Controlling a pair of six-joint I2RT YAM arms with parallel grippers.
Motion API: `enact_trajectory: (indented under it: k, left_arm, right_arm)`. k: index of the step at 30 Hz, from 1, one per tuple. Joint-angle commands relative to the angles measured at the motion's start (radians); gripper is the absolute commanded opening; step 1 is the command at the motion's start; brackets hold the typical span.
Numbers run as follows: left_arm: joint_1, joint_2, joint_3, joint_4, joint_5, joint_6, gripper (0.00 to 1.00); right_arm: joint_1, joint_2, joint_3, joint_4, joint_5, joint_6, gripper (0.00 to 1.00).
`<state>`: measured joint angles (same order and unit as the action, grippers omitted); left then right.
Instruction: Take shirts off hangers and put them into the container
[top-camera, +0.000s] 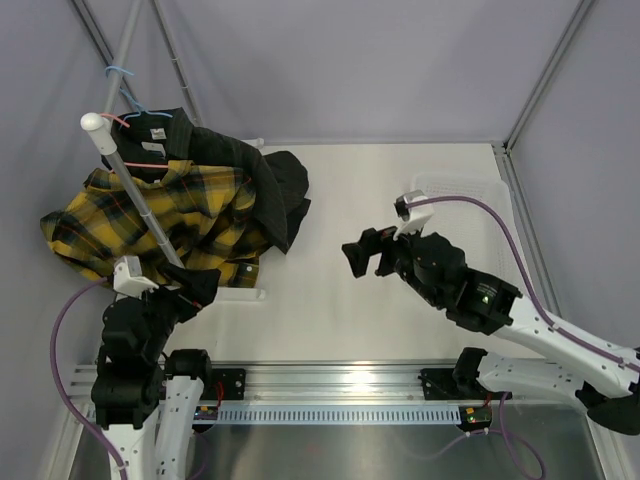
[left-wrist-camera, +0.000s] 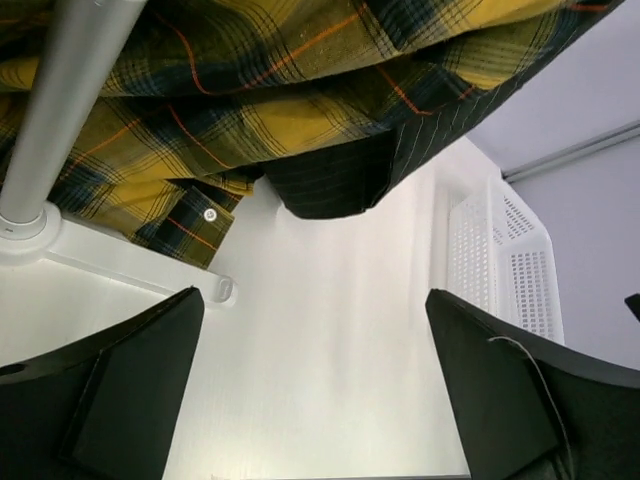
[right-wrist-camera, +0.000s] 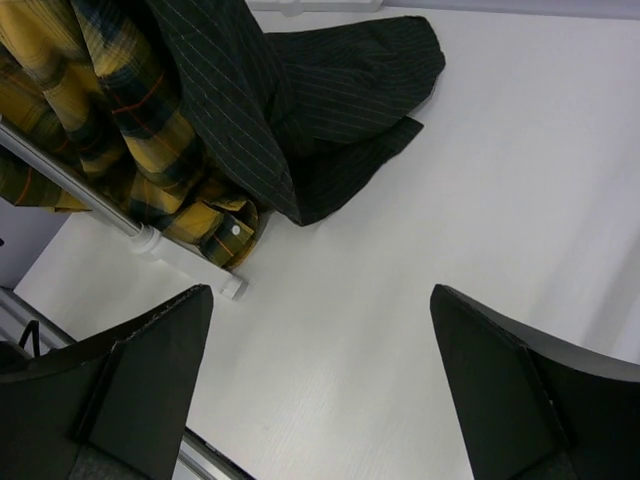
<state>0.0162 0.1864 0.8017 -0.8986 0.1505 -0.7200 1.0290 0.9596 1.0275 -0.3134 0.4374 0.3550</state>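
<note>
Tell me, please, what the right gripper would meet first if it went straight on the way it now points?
Probably the black shirt: the right gripper, open, points left and slightly down at it. If its tilt is steeper than it seems, the bare white table comes first.

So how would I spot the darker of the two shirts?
Find the grey pole slanting over the left of the white table, two shirts bunched on it. The black shirt is the right-hand one, its end spilling onto the tabletop. Unlike the yellow plaid shirt beside it, it is dark with faint pinstripes.
</note>
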Motion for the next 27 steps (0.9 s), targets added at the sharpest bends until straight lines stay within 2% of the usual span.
enact_trajectory:
  k: [1,2,3,5,8,11,14,15,20,23,27]
  left_arm:
    - [0.002,0.021,-0.01,-0.086,0.022,0.009,0.99]
    - [0.002,0.031,-0.007,-0.156,-0.09,-0.074,0.99]
    - [0.002,0.042,-0.019,-0.192,-0.097,-0.076,0.99]
    - [0.002,0.036,-0.062,-0.133,-0.025,-0.015,0.99]
    - [0.002,-0.037,-0.116,-0.091,-0.02,-0.028,0.99]
    - [0.002,-0.105,-0.148,-0.065,-0.016,-0.053,0.99]
    - [0.002,-0.081,-0.156,-0.053,0.01,-0.038,0.99]
    - [0.001,-0.071,-0.154,-0.046,0.018,-0.026,0.99]
    - [0.001,-0.048,-0.11,-0.088,-0.012,0.022,0.99]
    - [0.002,-0.021,-0.079,-0.111,0.001,0.022,0.99]
    - [0.002,-0.001,-0.091,-0.063,0.093,0.004,0.99]
  right_arm:
    - [0.008,-0.117,-0.115,0.042,0.002,-0.01,0.99]
    - [0.006,-0.136,-0.136,0.081,-0.041,-0.039,1.0]
    - [0.006,-0.154,-0.158,0.094,-0.057,-0.05,0.99]
    - [0.006,-0.141,-0.139,0.103,-0.112,-0.106,0.99]
    - [0.006,-0.079,-0.092,0.169,-0.211,-0.171,1.0]
    - [0.006,0.068,0.06,0.134,-0.253,-0.224,0.99]
    - [0.005,0.255,0.347,0.073,-0.313,-0.287,1.0]
    - [0.002,0.346,0.403,0.06,-0.331,-0.303,0.99]
    - [-0.014,0.6,0.782,-0.029,-0.414,-0.414,0.98]
    - [-0.026,0.691,0.958,-0.076,-0.503,-0.496,0.97]
    - [-0.073,0.867,1.15,-0.131,-0.633,-0.551,0.93]
